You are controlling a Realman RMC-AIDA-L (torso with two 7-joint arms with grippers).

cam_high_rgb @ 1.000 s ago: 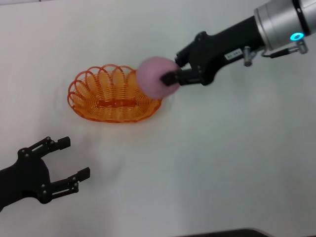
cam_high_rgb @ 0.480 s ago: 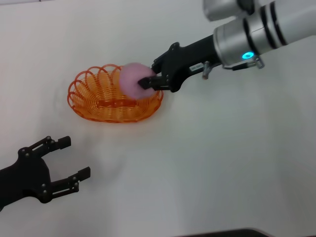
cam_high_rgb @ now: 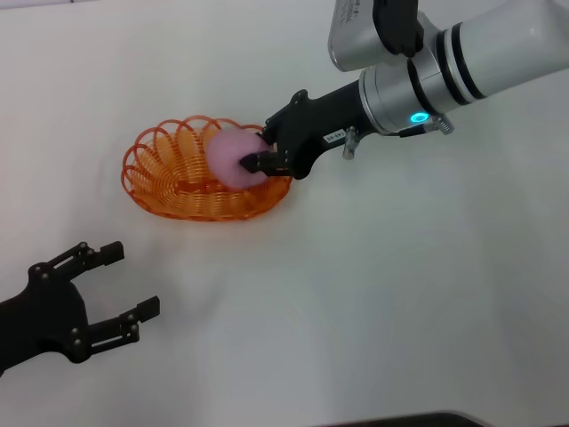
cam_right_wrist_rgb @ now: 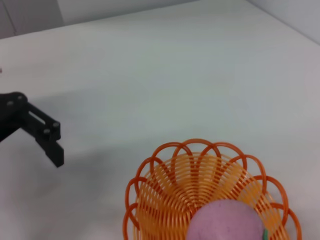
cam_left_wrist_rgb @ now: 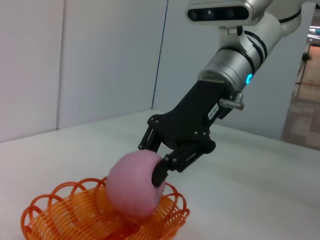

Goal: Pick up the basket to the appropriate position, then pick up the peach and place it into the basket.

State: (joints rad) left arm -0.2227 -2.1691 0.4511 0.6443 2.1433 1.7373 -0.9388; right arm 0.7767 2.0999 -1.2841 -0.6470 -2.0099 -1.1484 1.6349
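The orange wire basket (cam_high_rgb: 169,178) sits on the white table, left of centre in the head view. It also shows in the left wrist view (cam_left_wrist_rgb: 55,212) and the right wrist view (cam_right_wrist_rgb: 175,185). My right gripper (cam_high_rgb: 260,151) is shut on the pink peach (cam_high_rgb: 233,157) and holds it over the basket's right half, low between the rims. The peach shows in the left wrist view (cam_left_wrist_rgb: 134,184) and the right wrist view (cam_right_wrist_rgb: 227,222). My left gripper (cam_high_rgb: 120,285) is open and empty at the near left, apart from the basket.
The white table (cam_high_rgb: 400,294) spreads around the basket. My right arm (cam_high_rgb: 427,71) reaches in from the far right above the table. My left gripper also shows in the right wrist view (cam_right_wrist_rgb: 42,132).
My right gripper has carried the peach leftward and down, from the basket's right rim to over its inside. The left gripper has barely shifted.
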